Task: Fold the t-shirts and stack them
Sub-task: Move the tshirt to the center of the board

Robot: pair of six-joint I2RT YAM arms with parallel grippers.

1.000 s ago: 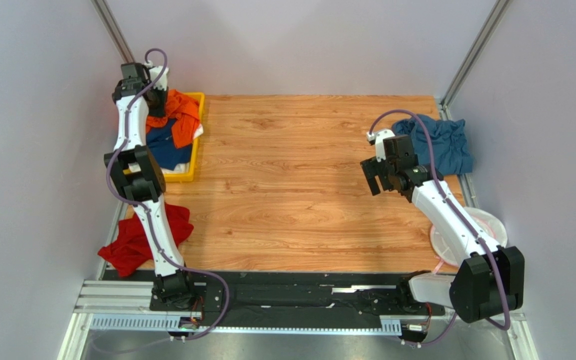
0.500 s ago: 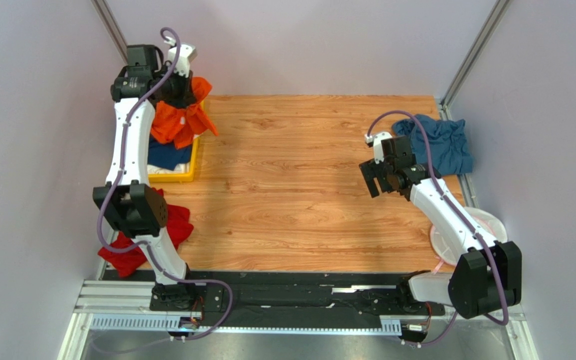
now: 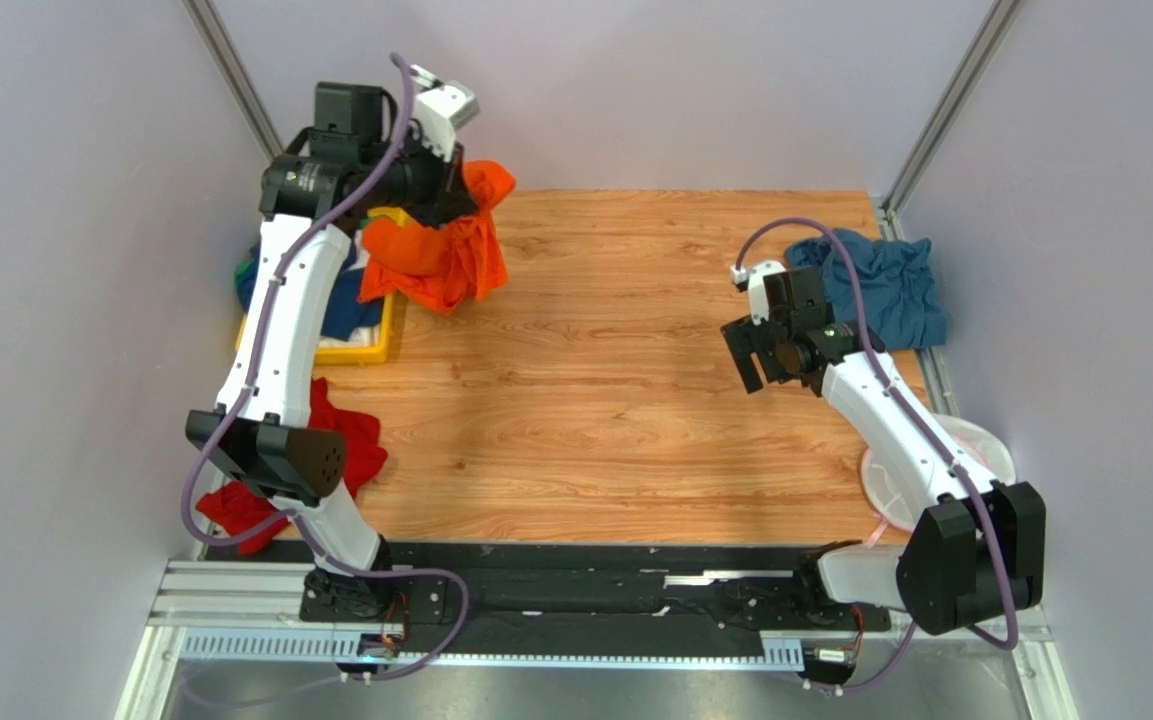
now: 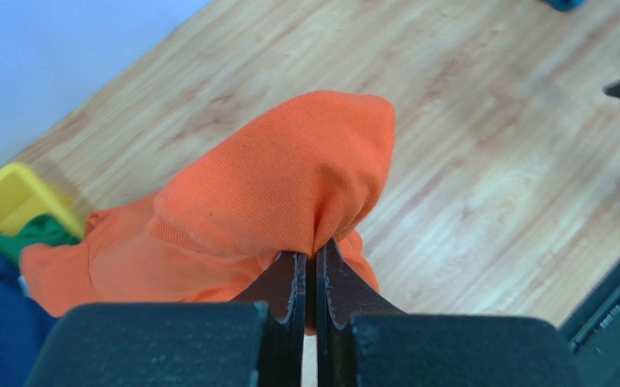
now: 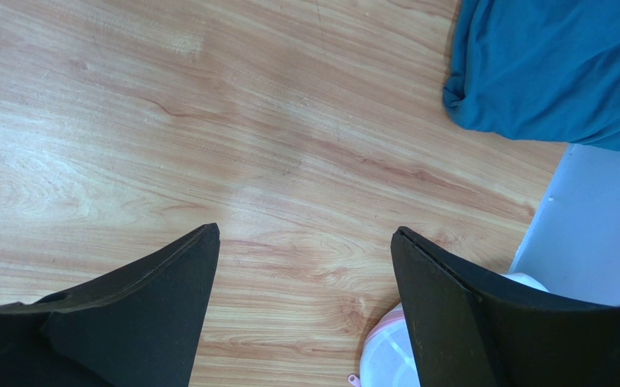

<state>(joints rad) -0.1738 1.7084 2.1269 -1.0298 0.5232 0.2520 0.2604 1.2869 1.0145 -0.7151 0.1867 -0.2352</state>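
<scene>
My left gripper (image 3: 474,192) is shut on the bright orange t-shirt (image 3: 440,255) and holds it hanging in the air over the table's back left corner. In the left wrist view the jaws (image 4: 311,262) pinch a fold of the orange cloth (image 4: 289,181). A steel-blue t-shirt (image 3: 883,285) lies crumpled at the back right; it also shows in the right wrist view (image 5: 555,68). A red t-shirt (image 3: 334,435) lies at the front left. Navy and green shirts sit in the yellow tray (image 3: 342,353). My right gripper (image 3: 755,357) is open and empty above the bare wood (image 5: 305,242).
The yellow tray stands at the back left, partly behind my left arm. A round white-and-pink disc (image 3: 980,450) lies at the right edge under my right arm. Grey walls close in the left, back and right sides.
My left gripper has lifted the orange t-shirt out of the yellow tray and carried it up and to the right. The right arm has barely moved.
</scene>
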